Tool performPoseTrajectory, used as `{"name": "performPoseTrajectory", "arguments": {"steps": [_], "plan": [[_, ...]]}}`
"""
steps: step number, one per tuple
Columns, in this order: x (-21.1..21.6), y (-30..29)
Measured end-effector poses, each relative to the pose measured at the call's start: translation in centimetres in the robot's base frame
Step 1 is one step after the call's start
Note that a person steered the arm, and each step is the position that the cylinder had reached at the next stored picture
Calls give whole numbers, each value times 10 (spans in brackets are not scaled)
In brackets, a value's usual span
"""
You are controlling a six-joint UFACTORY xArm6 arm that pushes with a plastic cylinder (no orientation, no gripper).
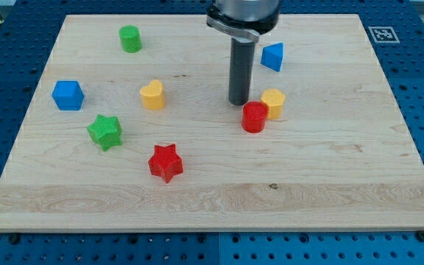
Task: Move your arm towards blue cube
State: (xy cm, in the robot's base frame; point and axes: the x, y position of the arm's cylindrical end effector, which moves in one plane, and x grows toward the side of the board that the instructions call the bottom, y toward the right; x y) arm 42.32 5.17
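Note:
The blue cube (68,95) sits near the left edge of the wooden board (212,199). My tip (239,102) stands right of the board's middle, far to the right of the blue cube. It is just up and left of a red cylinder (255,117) and left of a yellow hexagonal block (273,102). A yellow heart-shaped block (152,95) lies between my tip and the blue cube.
A green cylinder (129,38) is at the upper left. A green star (105,132) lies below and right of the blue cube. A red star (165,162) is at lower middle. A blue triangular block (272,57) sits right of the rod.

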Motion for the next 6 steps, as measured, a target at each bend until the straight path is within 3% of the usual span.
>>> {"name": "performPoseTrajectory", "arguments": {"steps": [2, 3, 5, 6], "plan": [[16, 128], [16, 130], [-48, -25], [-50, -135]]}}
